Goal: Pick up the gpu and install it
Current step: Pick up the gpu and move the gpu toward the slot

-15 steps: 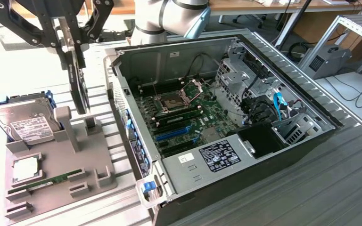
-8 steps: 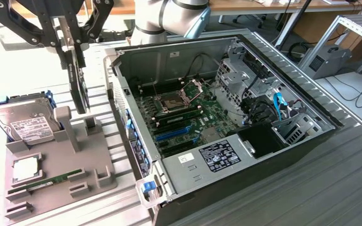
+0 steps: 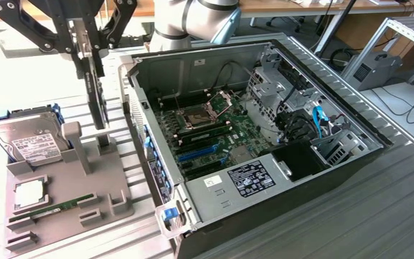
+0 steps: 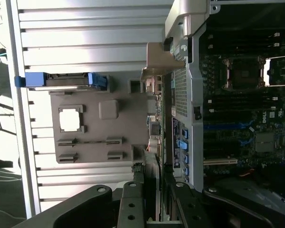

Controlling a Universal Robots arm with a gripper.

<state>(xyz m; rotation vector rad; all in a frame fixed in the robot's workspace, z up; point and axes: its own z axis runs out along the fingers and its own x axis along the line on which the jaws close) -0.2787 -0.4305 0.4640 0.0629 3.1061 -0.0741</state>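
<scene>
Gripper (image 4: 154, 190) fingers are clamped on the gpu (image 3: 97, 97), gripping its top edge. The card hangs edge-on straight below the hand, just outside the open computer case (image 3: 336, 183), above the grey holder tray (image 3: 70, 189) beside that case.

Your gripper (image 3: 92, 46) hangs in the upper left of the frame and points straight down. Its jaws are pinched on the gpu (image 3: 97, 97). Your arm (image 3: 185, 19) bends in at the top middle.

Edge-on gpu (image 4: 155, 137) in hand (image 4: 153, 183), beside open case (image 4: 194, 90)
</scene>
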